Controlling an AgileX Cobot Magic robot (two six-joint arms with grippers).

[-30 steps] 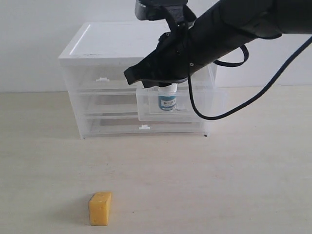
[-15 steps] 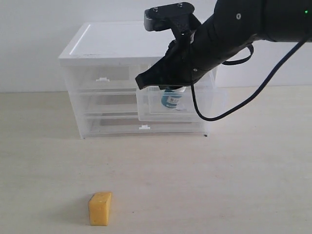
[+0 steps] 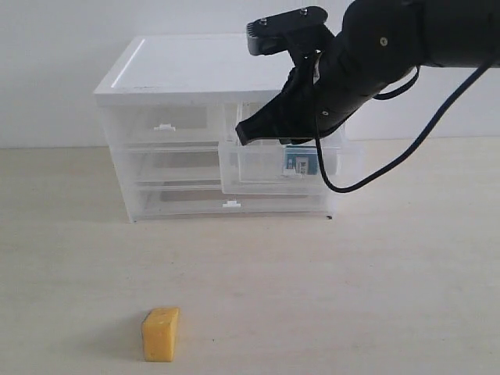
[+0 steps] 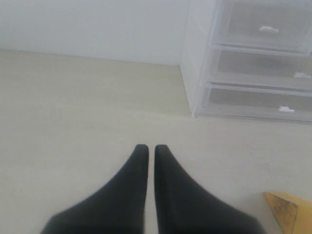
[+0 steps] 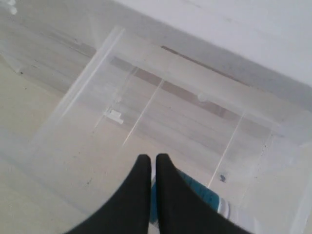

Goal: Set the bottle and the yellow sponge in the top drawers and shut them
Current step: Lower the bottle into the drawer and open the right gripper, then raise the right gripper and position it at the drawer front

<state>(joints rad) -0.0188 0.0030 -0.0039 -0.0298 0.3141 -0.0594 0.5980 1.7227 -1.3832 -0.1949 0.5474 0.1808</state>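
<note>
Right pincer [image 3: 244, 137], exterior view: tips pressed together, gripping nothing, above the pulled-out right top drawer [image 3: 242, 178]; just below and behind, the bottle [image 3: 298, 162] inside that drawer; well apart, down-left on the table [image 3: 351, 297], the yellow sponge [image 3: 161, 333]. Left wrist view: left pincer [image 4: 147, 148] closed, empty, sponge corner near. Right wrist view: same right pincer closed, directly over the bottle's teal label, drawer floor underneath.
</note>
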